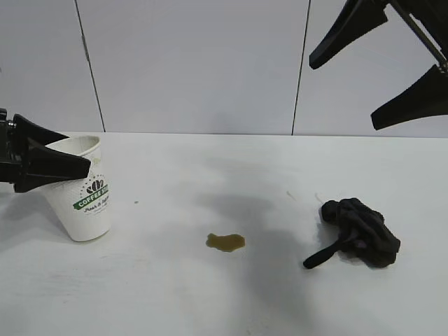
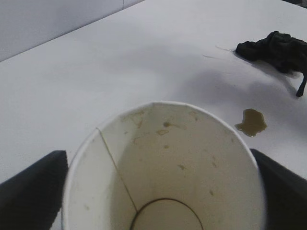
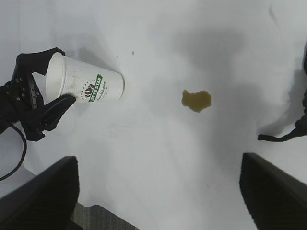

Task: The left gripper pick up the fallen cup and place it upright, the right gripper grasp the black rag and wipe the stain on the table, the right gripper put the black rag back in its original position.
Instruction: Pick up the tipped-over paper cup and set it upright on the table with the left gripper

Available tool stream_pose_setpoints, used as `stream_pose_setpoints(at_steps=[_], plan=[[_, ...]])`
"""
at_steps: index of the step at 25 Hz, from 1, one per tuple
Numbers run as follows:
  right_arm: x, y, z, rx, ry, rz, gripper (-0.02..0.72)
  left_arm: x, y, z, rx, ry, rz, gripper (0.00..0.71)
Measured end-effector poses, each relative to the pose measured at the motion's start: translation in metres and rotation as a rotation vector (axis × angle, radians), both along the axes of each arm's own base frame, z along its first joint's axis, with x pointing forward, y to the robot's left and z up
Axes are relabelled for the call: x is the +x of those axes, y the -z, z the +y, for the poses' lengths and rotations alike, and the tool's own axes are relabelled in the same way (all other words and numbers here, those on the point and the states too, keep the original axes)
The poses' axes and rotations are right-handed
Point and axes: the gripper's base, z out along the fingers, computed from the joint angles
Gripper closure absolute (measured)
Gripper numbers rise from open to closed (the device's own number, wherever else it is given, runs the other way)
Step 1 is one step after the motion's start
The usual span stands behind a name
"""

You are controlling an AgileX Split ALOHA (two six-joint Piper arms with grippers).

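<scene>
The cup (image 1: 85,190) stands base-down but tilted at the table's (image 1: 210,294) left edge, the left gripper's (image 1: 66,155) 2 fingers spread beside its rim (apparently releasing); withdraw slowly without tipping it, right gripper (image 1: 381,84) open overhead.

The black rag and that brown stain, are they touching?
Apart. In the exterior view, bare white table shows plainly between the stain and the black rag.
</scene>
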Motion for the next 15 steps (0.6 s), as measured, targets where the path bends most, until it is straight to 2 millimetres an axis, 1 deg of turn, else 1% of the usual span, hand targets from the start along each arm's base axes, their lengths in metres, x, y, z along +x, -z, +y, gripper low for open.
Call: stream_pose_setpoints(at_steps=[5,12,15], plan=[[0.000,0.000,0.000,0.000,0.001,-0.002,0.073,-0.006,0.006,0.000,0.072,0.077,0.013,0.017],[0.000,0.000,0.000,0.000,0.001,-0.002,0.073,-0.011,0.010,0.000,0.122,0.145,0.021,0.017],[0.000,0.000,0.000,0.000,0.001,-0.002,0.073,-0.014,0.014,0.002,0.171,0.167,0.059,0.016]])
